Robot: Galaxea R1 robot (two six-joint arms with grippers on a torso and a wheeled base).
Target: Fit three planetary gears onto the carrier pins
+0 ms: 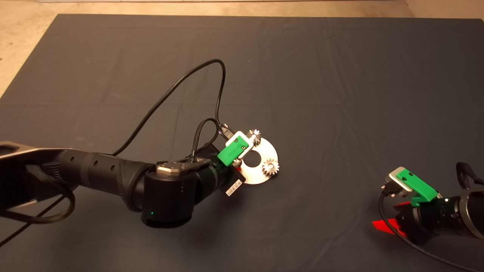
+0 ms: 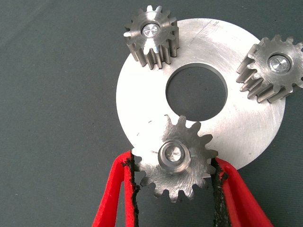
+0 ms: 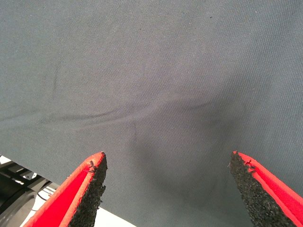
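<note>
My left gripper is down over the near-left edge of the carrier disc, fingers closed onto the third gear, pads touching its teeth on both flanks. Gear sits between the pads w/ its bore over a pin; pin top shows through the hole, so bore and pin axis look lined up (judging from the wrist view only). Gear face looks roughly parallel to the disc, maybe slightly tilted, can't tell for sure.

Other two gears already on their pins: one at the far edge of the disc, one at the right edge; pin tops visible in both bores. In the head view those are at and; my gripper body hides the third one there.

Key relation for next move: gear is directly between my fingers, axis vertical, straight along the pin. So I reckon it's release and lift straight up, no sideways drag, else the teeth could catch on a pad and pull the gear back off the pin.

Right gripper parked at the near-right of the mat, fingers part open, nothing in them, well apart from the disc. Left is the only arm near the work.
</note>
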